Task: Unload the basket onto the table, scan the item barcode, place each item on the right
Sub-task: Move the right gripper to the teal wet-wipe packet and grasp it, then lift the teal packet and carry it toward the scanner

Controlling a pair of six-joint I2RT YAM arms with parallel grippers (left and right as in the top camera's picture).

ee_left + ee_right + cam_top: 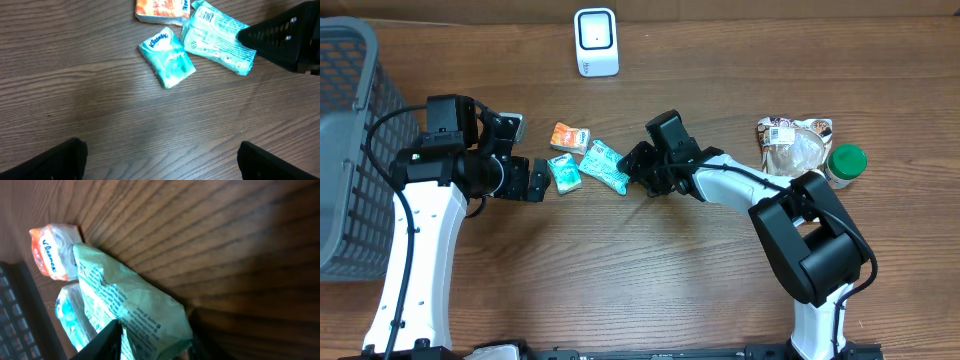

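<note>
A pale green tissue packet lies on the wooden table at mid-centre, printed side up in the left wrist view. My right gripper reaches in from the right, and its jaws press on both sides of the packet's right end. The white barcode scanner stands at the far edge. Left of the packets, my left gripper hovers wide open over bare wood, holding nothing.
A teal Kleenex packet and an orange packet lie just left of the green one. A grey basket fills the left edge. A snack bag and a green-lidded jar sit at the right.
</note>
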